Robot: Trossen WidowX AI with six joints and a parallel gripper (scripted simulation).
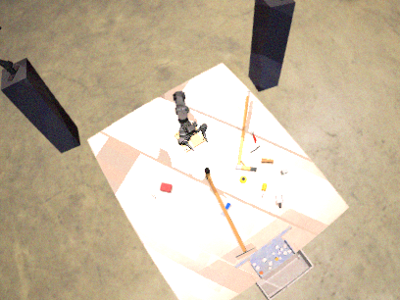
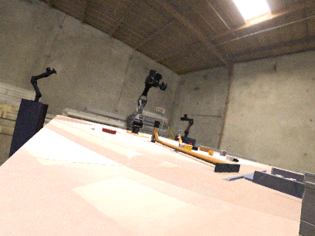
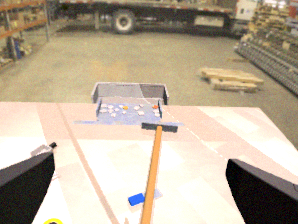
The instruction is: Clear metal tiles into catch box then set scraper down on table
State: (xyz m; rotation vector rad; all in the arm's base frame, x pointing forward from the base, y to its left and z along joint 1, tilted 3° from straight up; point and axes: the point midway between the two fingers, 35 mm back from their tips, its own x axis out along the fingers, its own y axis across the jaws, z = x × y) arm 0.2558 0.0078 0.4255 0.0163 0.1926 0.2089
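The long scraper (image 1: 225,211) (image 2: 193,154) (image 3: 152,175) lies on the table, its orange handle toward the arm and its dark blade (image 1: 245,253) (image 2: 227,167) (image 3: 160,127) just before the steel bench plate (image 1: 260,253) (image 3: 131,120). Several pale tiles (image 1: 265,260) (image 3: 137,108) and a few orange ones (image 1: 261,273) (image 3: 155,107) lie on the plate between its side walls. The catch box (image 1: 309,265) (image 2: 309,204) (image 3: 117,91) is at the plate's far end; its floor is partly hidden in the wrist view. My gripper (image 1: 200,145) (image 2: 165,86) (image 3: 141,161) is open and empty, raised above the table behind the scraper's black handle end (image 1: 207,171).
A blue piece (image 1: 227,206) (image 3: 136,199) lies beside the handle. A red block (image 1: 166,187) (image 2: 109,131) lies on the opposite side from a yellow ring (image 1: 243,179), a hammer (image 1: 247,169), a long orange stick (image 1: 244,127) and several small tools. Two dark pedestals (image 1: 44,108) (image 1: 271,46) stand beyond the table.
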